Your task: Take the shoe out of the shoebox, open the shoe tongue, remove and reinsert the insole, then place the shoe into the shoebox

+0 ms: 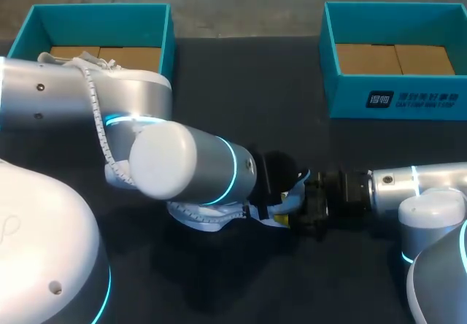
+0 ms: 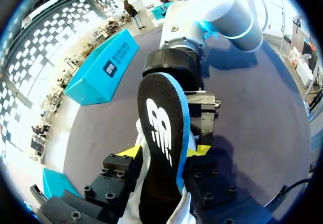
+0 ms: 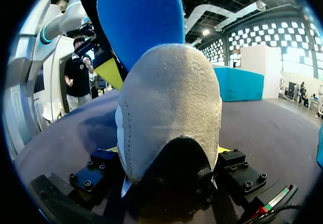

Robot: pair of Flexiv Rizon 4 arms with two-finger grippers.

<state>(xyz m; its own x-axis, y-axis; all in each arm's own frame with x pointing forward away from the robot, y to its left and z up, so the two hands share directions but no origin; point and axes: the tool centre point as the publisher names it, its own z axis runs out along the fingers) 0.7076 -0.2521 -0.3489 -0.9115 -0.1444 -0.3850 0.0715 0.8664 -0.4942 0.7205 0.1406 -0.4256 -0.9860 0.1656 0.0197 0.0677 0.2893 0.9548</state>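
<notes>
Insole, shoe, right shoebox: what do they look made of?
Insole: likely foam, with a matte black fabric-like top and a blue edge and underside showing. Shoe: the grey panel looks like suede, matte and nappy, with a stitched seam. Right shoebox: probably cardboard, teal coated outside, plain brown flaps inside.

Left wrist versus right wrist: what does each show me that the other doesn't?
Left wrist only: the insole showing its black top face, clamped in the left gripper. Right wrist only: the shoe's grey end, held in the right gripper, plus the insole's blue underside. Both: the insole standing up, and a teal box.
</notes>
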